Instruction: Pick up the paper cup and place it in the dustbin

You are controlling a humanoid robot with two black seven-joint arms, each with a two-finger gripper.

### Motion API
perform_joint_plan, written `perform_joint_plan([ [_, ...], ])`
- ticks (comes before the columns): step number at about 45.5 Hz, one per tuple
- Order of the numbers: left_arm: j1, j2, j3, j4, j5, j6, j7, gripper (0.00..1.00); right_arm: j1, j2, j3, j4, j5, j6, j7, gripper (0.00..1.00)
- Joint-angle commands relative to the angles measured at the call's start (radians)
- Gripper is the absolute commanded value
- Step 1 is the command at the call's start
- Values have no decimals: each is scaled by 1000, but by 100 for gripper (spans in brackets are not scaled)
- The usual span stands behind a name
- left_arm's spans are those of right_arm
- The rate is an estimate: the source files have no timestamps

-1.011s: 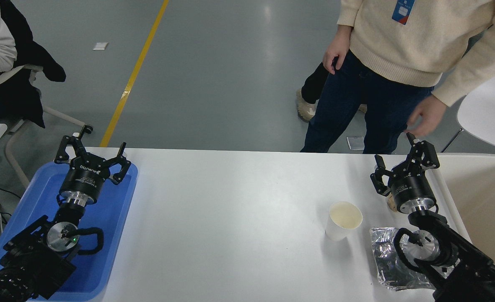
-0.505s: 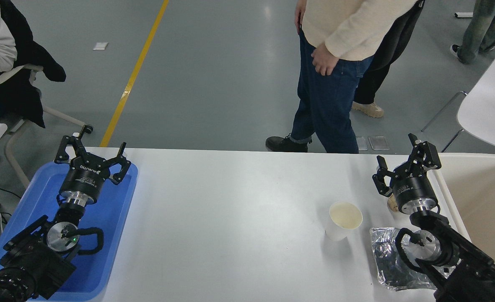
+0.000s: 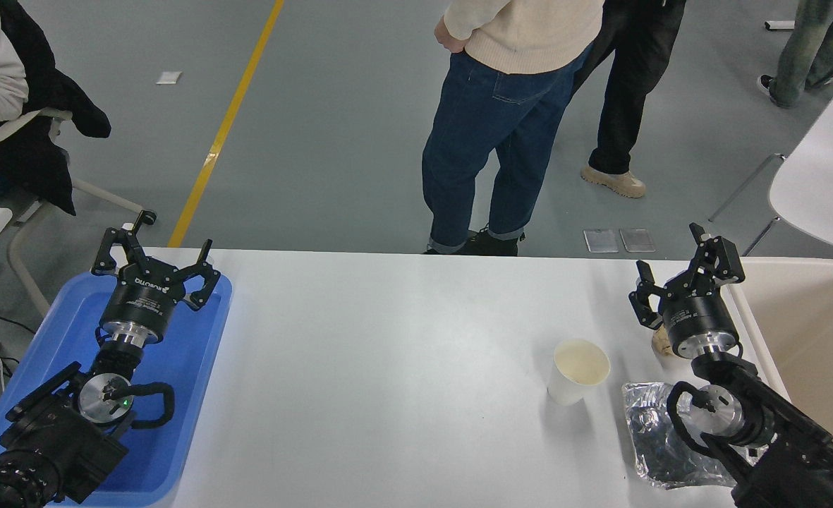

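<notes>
The white paper cup [image 3: 578, 372] stands upright on the white table [image 3: 388, 367], right of the middle, its cream inside showing. My right gripper [image 3: 672, 262] is open and empty, behind and to the right of the cup and apart from it. The beige dustbin [image 3: 804, 331] stands at the table's right edge, just right of that gripper. My left gripper [image 3: 156, 248] is open and parked over the blue tray [image 3: 176, 395] at the lower left.
A crinkled silver foil sheet [image 3: 659, 441] lies under my right arm, right of the cup. A bit of brown paper [image 3: 661, 341] shows beside the right wrist. People stand beyond the table's far edge [image 3: 501, 134]. A seated person is at the far left.
The person in the cream sweater has drawn their hand away and walked left along the far side. My right gripper has shifted slightly to the right. The cup has not moved.
</notes>
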Motion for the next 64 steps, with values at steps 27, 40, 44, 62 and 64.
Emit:
perform_joint_plan([
  [27,-2,0,0,-1,1,0,0,100,417,-463,-991,11,155,16,-3,100],
  [40,-2,0,0,-1,1,0,2,100,753,-498,-1537,74,155,39,-3,100],
  [44,-2,0,0,-1,1,0,2,100,865,-498,-1698,108,155,56,-3,100],
  [62,-2,0,0,-1,1,0,2,100,1382,-406,-2355,290,147,295,-3,100],
  [64,-2,0,0,-1,1,0,3,100,1440,-378,-2413,316,144,350,-4,100],
])
